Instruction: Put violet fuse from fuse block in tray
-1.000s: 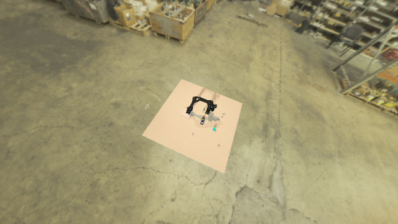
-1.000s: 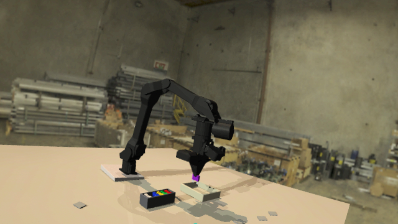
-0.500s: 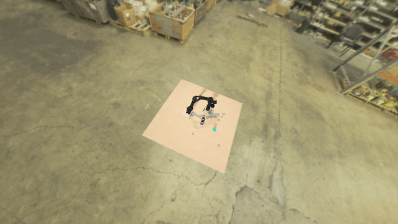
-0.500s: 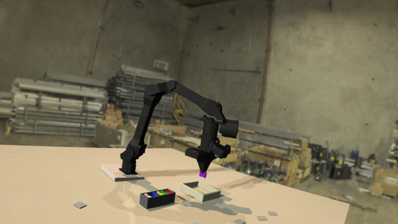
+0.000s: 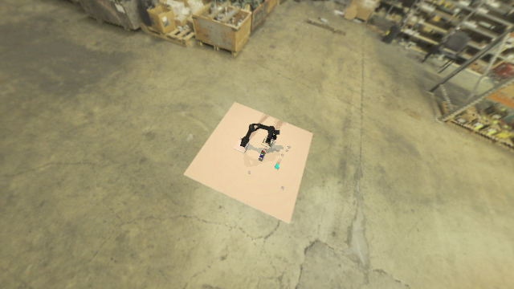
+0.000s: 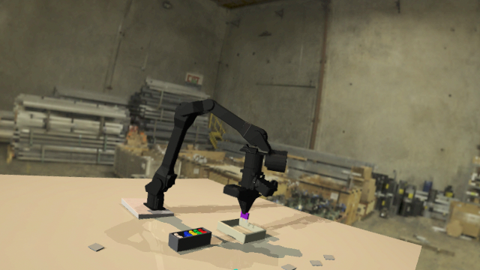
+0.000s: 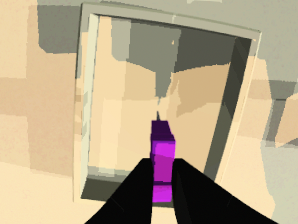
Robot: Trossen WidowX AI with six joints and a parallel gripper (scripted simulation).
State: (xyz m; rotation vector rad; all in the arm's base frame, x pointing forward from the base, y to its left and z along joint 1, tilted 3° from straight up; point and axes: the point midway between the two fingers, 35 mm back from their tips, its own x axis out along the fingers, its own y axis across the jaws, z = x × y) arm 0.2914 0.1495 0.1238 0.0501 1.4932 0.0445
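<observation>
My gripper (image 6: 244, 212) (image 7: 161, 168) is shut on the violet fuse (image 6: 244, 216) (image 7: 163, 154), which hangs upright below the fingertips. The pale tray (image 6: 255, 237) (image 7: 78, 130) is under the fuse; in the wrist view the fuse shows over the tray's inside, nearer the lower wall. The fuse seems a little above the tray; its lower end is hard to make out in the exterior view. The black fuse block (image 6: 193, 242) stands apart from the tray, with red, green, yellow, blue and white fuses in it. The gripper is away from the block.
Thin grey tiles lie on the table top, one tile (image 6: 96, 247) left of the block and several on the tray's other side. A small cyan thing (image 5: 277, 166) lies in front of the block. The arm's base plate (image 6: 156, 215) is behind the block.
</observation>
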